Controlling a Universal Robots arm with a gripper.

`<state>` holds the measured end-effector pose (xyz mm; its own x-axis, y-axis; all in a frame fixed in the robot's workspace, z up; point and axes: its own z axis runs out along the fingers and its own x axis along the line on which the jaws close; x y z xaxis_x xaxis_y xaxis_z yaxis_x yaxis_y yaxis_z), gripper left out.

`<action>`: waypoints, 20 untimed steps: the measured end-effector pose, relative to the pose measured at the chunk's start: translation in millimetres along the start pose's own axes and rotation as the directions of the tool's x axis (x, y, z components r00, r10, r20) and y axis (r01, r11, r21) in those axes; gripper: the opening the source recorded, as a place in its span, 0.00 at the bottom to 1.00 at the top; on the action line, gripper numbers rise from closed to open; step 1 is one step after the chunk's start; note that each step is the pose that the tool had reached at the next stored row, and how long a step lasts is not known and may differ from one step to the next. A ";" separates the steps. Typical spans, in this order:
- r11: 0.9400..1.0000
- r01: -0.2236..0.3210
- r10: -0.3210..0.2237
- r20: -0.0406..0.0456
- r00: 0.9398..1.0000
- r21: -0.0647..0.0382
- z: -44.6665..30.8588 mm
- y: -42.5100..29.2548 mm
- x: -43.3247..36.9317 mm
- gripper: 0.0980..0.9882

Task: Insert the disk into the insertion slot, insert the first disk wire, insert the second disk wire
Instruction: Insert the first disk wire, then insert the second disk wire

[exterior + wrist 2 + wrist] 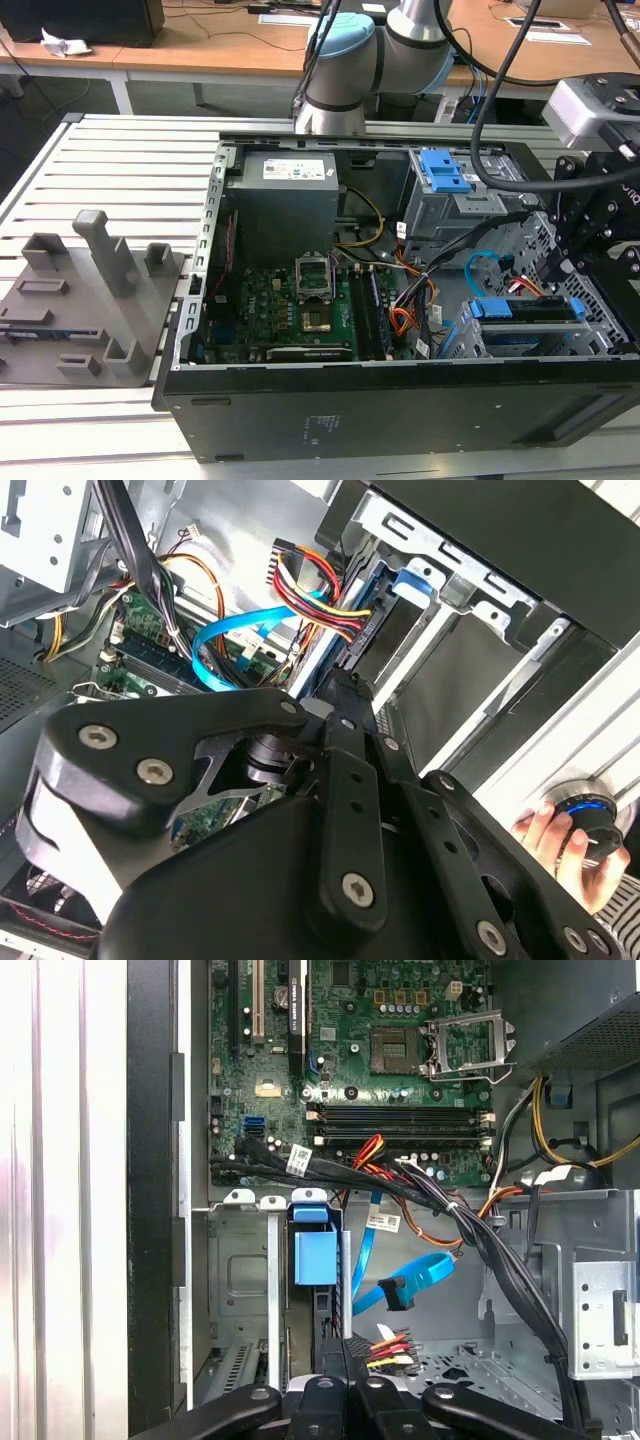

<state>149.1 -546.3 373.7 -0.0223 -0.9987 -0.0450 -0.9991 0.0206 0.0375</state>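
The disk (315, 1255) already sits in its slot (240, 1270), and my claw (345, 1355), closed as far as I can judge, hovers just off the disk's rear edge beside the red-orange wire (392, 1345), while the light-blue cable (415, 1275) near the disk dangles unplugged.

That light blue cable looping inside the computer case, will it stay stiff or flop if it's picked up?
Probably springy rather than limp: the light-blue cable holds an open loop unsupported in both wrist views. Likely light, being thin and flat. Its dark plug seems unplugged, so that end may swing.
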 end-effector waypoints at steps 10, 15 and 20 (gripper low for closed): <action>1.000 0.000 0.000 0.000 1.000 0.000 0.0 0.3 0.0 0.01; 1.000 0.000 0.000 0.000 1.000 0.000 0.0 0.5 0.0 0.37; 0.989 0.145 -0.145 -0.005 0.989 -0.007 0.0 0.5 0.0 0.37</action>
<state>148.6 -546.3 373.6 0.1234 -0.9913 -0.0451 -0.9914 -0.1252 0.0375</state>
